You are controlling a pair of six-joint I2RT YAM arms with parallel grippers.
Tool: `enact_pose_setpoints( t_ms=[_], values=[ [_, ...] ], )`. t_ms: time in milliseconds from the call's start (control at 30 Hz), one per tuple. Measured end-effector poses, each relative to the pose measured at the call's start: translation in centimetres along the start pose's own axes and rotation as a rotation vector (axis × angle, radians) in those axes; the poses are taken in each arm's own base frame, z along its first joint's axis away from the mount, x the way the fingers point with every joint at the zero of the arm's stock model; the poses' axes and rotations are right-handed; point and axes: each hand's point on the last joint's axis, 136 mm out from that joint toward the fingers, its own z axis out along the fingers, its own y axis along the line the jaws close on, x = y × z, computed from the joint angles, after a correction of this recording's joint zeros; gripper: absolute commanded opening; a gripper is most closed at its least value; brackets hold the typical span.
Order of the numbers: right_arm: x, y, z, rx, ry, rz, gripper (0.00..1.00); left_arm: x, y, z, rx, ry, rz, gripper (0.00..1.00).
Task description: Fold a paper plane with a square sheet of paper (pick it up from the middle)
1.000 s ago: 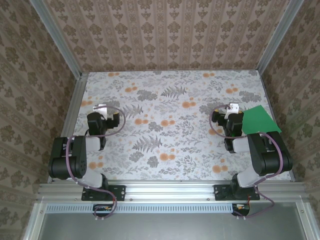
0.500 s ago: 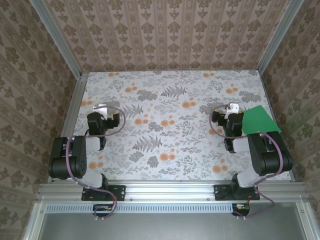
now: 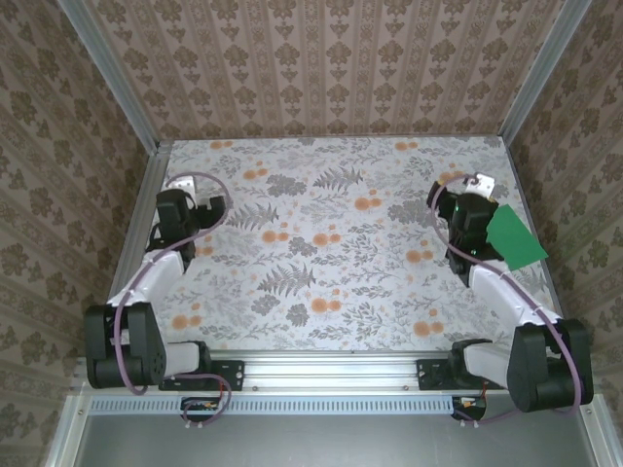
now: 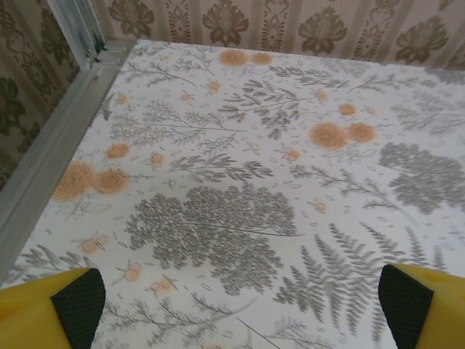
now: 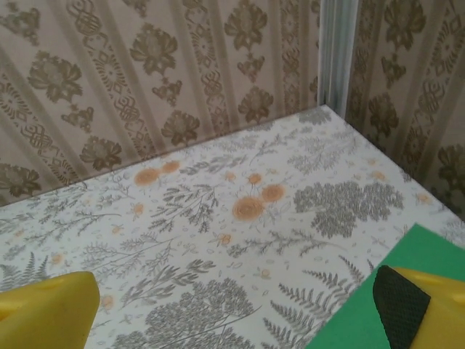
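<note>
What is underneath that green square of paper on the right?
The square sheet of paper lies flat on the flowered table. Its print beneath is covered, and the right arm hides the sheet's left edge from above.

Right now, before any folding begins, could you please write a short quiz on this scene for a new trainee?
1. Multiple choice: where on the flowered table does the green square sheet of paper lie? A) by the left edge B) by the right edge C) in the centre
2. True or false: the right arm's fingers are closed on the sheet.
3. Fill in: the left arm's fingers stand ____ above the bare table.

Key: 1 B. 2 False, they stand open and hold nothing. 3 open.
</note>
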Motion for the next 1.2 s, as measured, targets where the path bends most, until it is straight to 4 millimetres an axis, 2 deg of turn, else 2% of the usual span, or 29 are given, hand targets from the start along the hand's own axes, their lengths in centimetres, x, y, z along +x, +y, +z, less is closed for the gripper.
enact_pose_setpoints(
  t_ms=[67,167,267,367,533,600,867,1200],
  values=[
    [-0.5,0.1,0.3,0.020,0.061,0.020,1.00,-1.2,-0.8,-0.5,0.037,0.016,-0.036,1.00],
    [0.8,-0.6,1.5,0.074,0.187,0.050,1.00,-2.3,-1.8,-1.1,0.083,0.044,-0.085,1.00],
    [4.0,-2.5,3.1,0.150,0.351,0.092,1.00,-2.3,-2.6,-1.1,0.122,0.102,-0.121,1.00],
    [7.7,-5.6,4.3,0.241,0.509,0.161,1.00,-1.6,-3.5,-0.5,0.168,0.170,-0.140,1.00],
    [12.4,-10.8,4.4,0.393,0.700,0.286,1.00,-0.2,-4.3,0.2,0.210,0.264,-0.162,1.00],
    [13.2,-11.7,4.2,0.430,0.736,0.309,1.00,0.3,-4.5,0.4,0.219,0.286,-0.168,1.00],
    [14.4,-12.8,5.2,0.476,0.818,0.335,1.00,1.5,-4.8,1.1,0.230,0.350,-0.193,1.00],
    [17.3,-11.4,5.6,0.411,0.950,0.379,1.00,1.7,-5.0,2.0,0.236,0.371,-0.197,1.00]
  ],
)
